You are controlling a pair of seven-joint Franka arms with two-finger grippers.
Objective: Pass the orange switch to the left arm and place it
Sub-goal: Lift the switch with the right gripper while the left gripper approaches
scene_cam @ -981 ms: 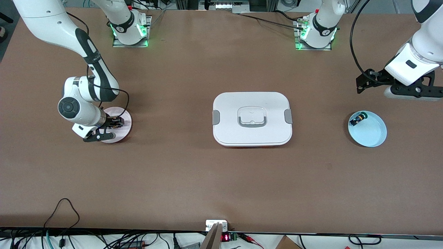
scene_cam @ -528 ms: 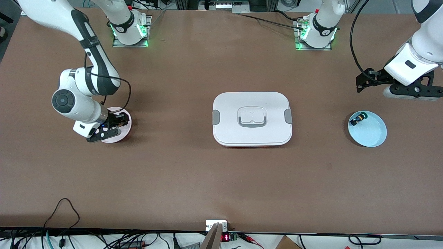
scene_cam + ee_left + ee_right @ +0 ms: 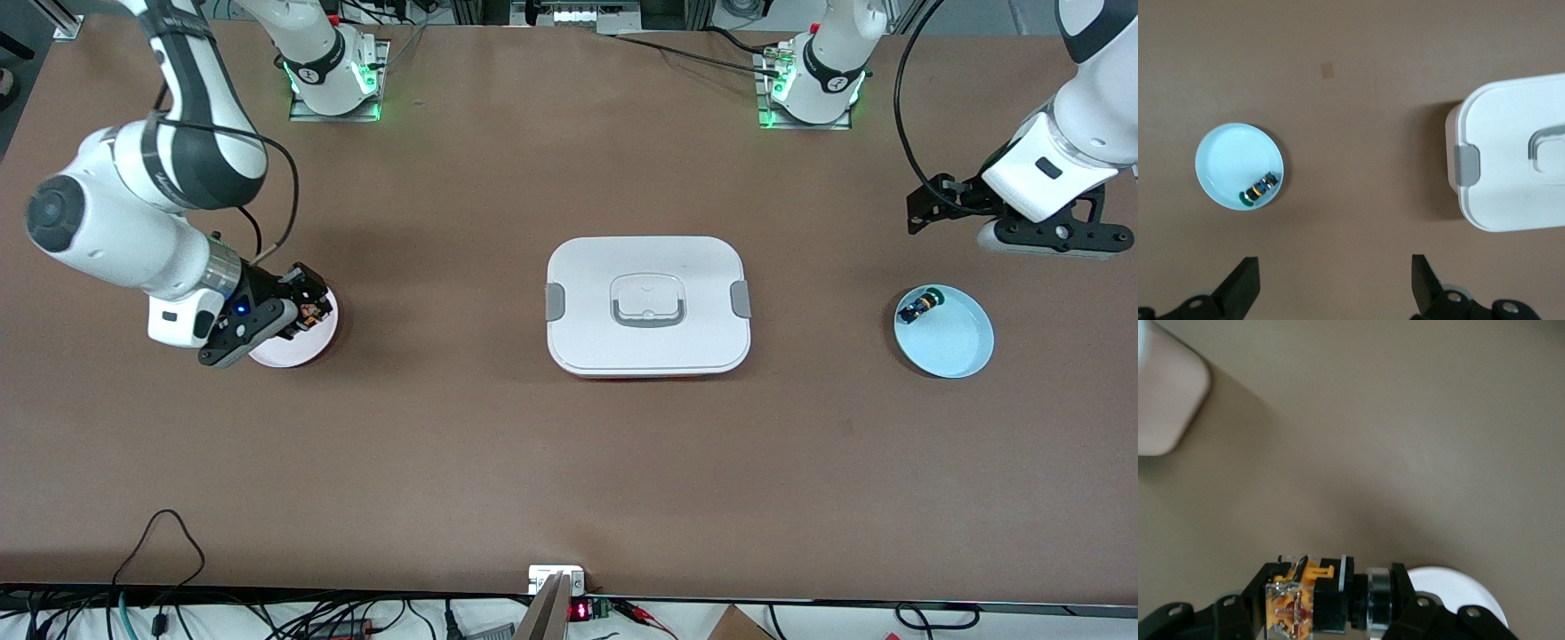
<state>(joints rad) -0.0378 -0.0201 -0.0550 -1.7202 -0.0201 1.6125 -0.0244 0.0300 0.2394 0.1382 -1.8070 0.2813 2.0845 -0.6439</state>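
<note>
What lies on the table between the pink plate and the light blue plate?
The white box lies between the pink plate and the light blue plate, seen in the front view.

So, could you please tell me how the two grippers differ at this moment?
The right gripper is shut on the orange switch well above the pink plate; the left gripper is open and holds nothing. The right one is raised, clear of its plate; the left hangs high beside the blue plate, not over it. Both are black and two-fingered, at either end of the table with the box between.
</note>
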